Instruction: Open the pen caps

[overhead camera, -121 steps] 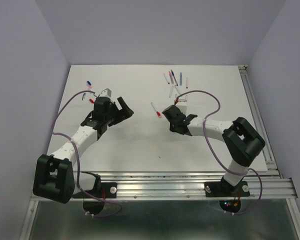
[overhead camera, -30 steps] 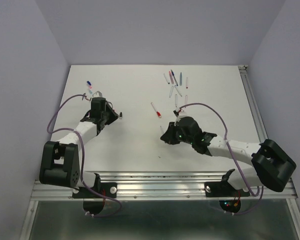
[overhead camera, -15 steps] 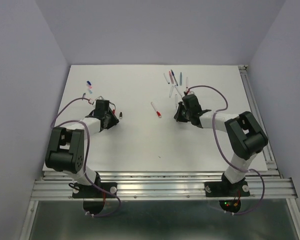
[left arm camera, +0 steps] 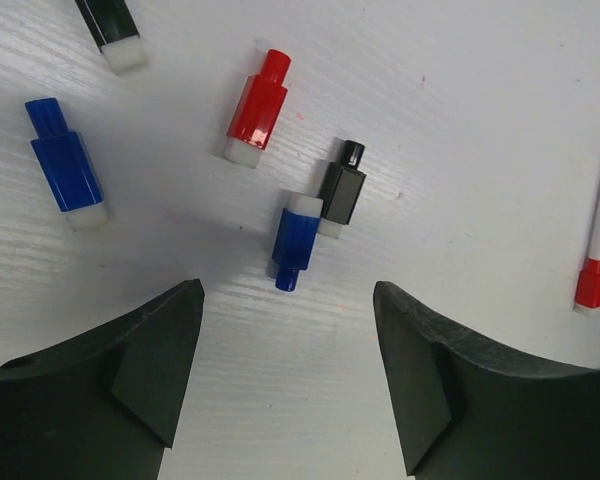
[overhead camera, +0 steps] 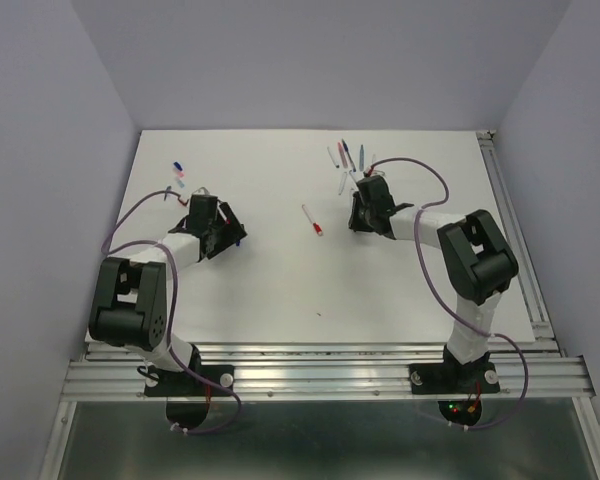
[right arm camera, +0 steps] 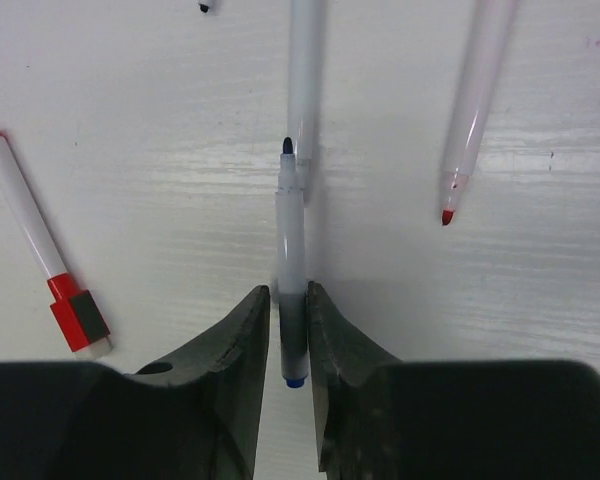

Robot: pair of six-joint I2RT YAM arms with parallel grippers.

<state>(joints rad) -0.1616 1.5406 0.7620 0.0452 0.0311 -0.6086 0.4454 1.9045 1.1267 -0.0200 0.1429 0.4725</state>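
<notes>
In the left wrist view my left gripper is open and empty just above the table. Loose pen caps lie ahead of it: a blue cap, a black cap, a red cap, another blue cap and a black cap at the top edge. My right gripper is slightly open around the rear end of an uncapped blue-tipped white pen, pointing away. A red-capped pen lies to its left, its red cap nearest me. In the top view the left gripper and right gripper are far apart.
An uncapped red-tipped barrel and another white barrel lie beyond the right gripper. Several pens lie in a cluster at the back right. The red-capped pen lies mid-table. Small blue and pink caps lie at the back left.
My right gripper has swung from the middle of the table back to the pen cluster. My left arm has folded back, its gripper staying by the caps at the left.
</notes>
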